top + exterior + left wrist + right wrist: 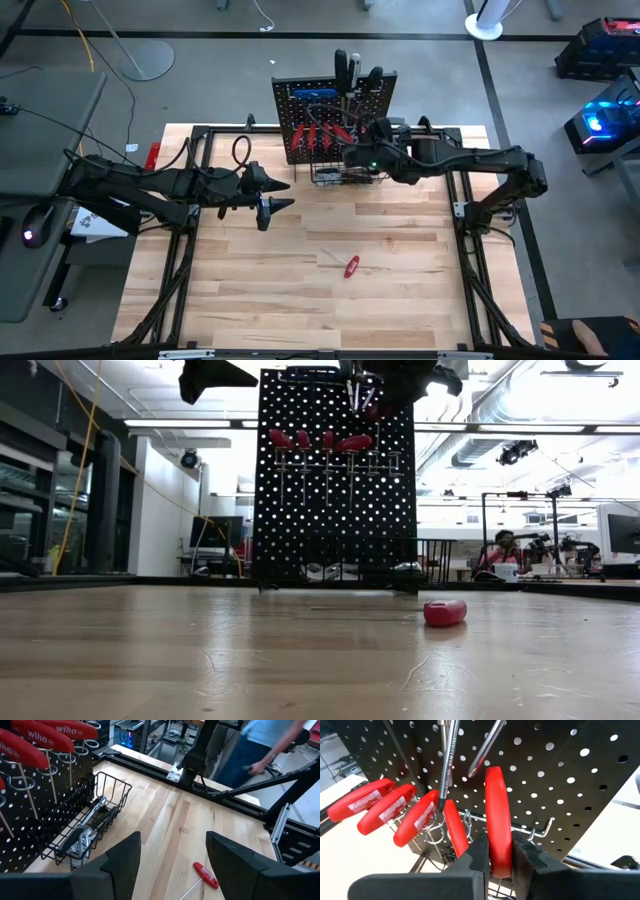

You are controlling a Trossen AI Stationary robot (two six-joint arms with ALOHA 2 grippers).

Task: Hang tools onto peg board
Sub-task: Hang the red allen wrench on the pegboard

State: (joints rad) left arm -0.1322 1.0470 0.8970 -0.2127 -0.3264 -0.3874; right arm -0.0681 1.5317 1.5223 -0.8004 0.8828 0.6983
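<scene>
Red tools [498, 820], black perforated peg board [560, 780]

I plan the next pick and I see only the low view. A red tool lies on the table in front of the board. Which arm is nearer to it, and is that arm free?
Observer: The left gripper is nearer; its fingers stand open with nothing between them.
Operator: What does the right arm do?
Observer: The right gripper is shut on a red-handled tool at the peg board, beside four red handles in the hooks.
Operator: Is the basket empty?
Observer: No, silver tools lie in the wire basket.
</scene>
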